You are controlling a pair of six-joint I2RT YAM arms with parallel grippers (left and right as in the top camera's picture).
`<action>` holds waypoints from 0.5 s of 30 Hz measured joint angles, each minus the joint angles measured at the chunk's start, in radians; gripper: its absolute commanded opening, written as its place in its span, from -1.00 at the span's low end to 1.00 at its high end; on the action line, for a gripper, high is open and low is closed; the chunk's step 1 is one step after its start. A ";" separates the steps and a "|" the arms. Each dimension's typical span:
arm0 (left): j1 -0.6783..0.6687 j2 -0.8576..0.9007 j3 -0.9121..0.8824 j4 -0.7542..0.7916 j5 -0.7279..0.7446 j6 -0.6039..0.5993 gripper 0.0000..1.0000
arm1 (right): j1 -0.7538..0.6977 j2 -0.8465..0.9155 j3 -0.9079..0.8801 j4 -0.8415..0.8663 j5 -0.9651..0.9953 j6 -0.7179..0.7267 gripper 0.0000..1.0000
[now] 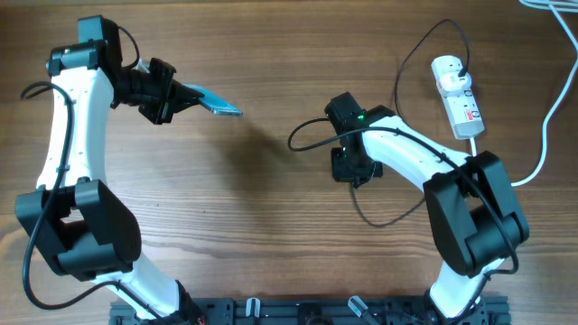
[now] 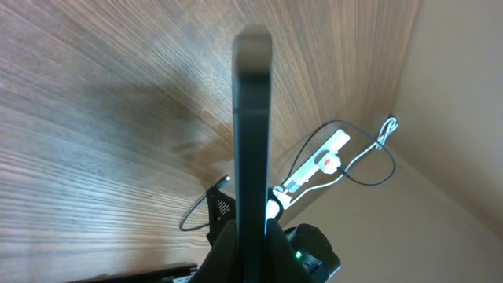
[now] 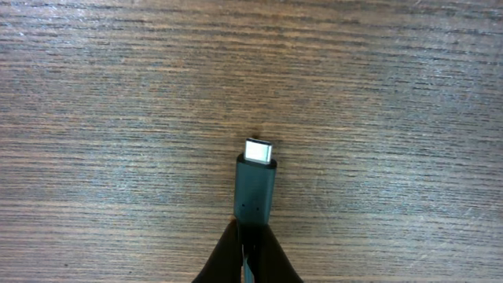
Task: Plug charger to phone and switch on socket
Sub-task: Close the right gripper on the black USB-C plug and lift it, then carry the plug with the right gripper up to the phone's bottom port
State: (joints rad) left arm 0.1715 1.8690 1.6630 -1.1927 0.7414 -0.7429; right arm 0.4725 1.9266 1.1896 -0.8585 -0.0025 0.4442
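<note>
We see the left end effector [image 1: 191,97] clamped tight on one end of the phone [image 1: 224,106], toward the far left corner of the counter [image 1: 271,235]. The phone's free end points toward the middle of the counter. In the left wrist view we see it edge-on as a dark slim bar [image 2: 253,141] rising from between the fingers. A soft shadow lies on the wood below it, so it looks lifted off the surface. The right end effector [image 3: 248,255] sits near the middle of the counter, a little toward the right edge, with its fingers pressed together on the dark body of the charger [image 3: 256,189]. The charger's small metal tip points away from the fingers, just above the wood grain. The charger's thin black cable [image 1: 424,54] loops back toward the socket [image 1: 458,96], which lies flat near the far right corner with red marks on its face. A thick white cord [image 1: 551,117] curves beside the socket along the right edge. The phone and the charger tip are well apart, with bare wood between them.
</note>
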 measured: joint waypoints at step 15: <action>-0.049 0.000 0.000 0.173 0.309 0.362 -0.92 | 0.000 -0.245 0.182 -0.216 -0.156 -0.053 -0.92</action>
State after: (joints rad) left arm 0.1226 1.8690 1.6630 -1.0199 1.0504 -0.3813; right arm 0.4725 1.6817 1.3720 -1.0740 -0.1581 0.3908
